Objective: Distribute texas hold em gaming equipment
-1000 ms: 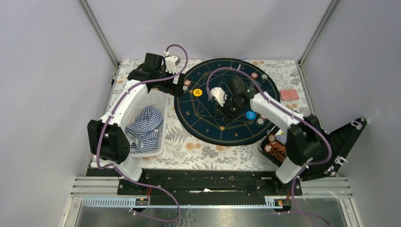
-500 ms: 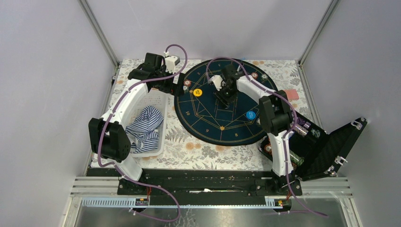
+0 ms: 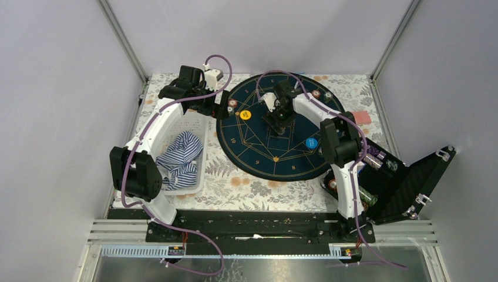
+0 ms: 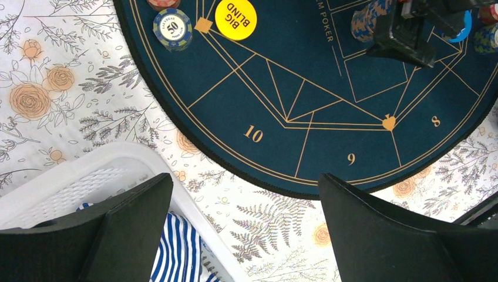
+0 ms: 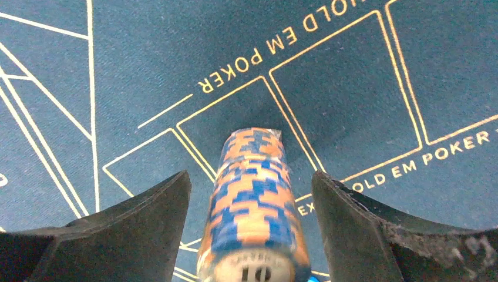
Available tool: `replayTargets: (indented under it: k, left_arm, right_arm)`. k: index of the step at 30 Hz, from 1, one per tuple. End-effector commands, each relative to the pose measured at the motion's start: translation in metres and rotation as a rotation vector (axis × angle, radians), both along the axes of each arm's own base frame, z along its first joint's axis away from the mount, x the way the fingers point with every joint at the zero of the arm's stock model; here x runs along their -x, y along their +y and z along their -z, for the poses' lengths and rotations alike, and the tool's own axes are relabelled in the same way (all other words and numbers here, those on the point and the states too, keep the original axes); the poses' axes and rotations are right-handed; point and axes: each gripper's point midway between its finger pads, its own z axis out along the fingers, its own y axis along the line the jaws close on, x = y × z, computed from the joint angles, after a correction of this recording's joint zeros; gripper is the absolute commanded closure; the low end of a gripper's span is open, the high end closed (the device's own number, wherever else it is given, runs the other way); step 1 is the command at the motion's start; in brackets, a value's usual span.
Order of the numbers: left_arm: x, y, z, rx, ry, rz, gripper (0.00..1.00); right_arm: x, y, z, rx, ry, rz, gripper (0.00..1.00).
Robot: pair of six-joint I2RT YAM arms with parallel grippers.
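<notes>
A stack of orange-and-blue poker chips (image 5: 253, 217) stands on the round dark blue poker mat (image 3: 252, 150), near its middle, beside the gold boxes and the lettering "HOLD EM POKER". The right gripper (image 3: 276, 120) is down around it with its jaws apart. The right wrist view shows a gap of mat on each side between the stack and the black fingers (image 5: 147, 217), so nothing is held. Toward the mat's left rim lie the yellow "BIG BLIND" disc (image 4: 235, 17) and, just beside it, a chip marked 50 (image 4: 172, 27). The blue disc (image 3: 311, 143) lies on the mat's right side. A red-backed pack of cards (image 3: 359, 117) rests off the mat on the flowered table cover (image 3: 246, 187). The left gripper (image 4: 245, 179) hangs spread wide and empty over the mat's left edge and the rim of the white basket (image 4: 88, 176), which holds the striped cloth (image 3: 179, 157). An open black case (image 3: 411, 176) sits at the right front corner.
</notes>
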Motion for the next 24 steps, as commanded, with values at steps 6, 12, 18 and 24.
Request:
replayTargets:
  k: [6,12,18,24]
  left_arm:
    - [-0.01,-0.004,-0.024,0.046,-0.069,0.005,0.01]
    - [-0.011,-0.004,-0.023,0.042,-0.068,0.003,0.01]
    - [-0.012,-0.003,-0.022,0.04,-0.066,0.001,0.01]
    - [-0.012,-0.004,-0.022,0.041,-0.066,0.002,0.01]
  right_arm:
    - [-0.003,0.005,-0.076,-0.059,-0.119,0.009,0.22]
    - [-0.002,0.006,-0.076,-0.06,-0.109,0.007,0.32]
    - [-0.002,0.005,-0.073,-0.047,-0.097,0.005,0.43]
    - [-0.003,0.006,-0.089,-0.062,-0.115,0.003,0.58]
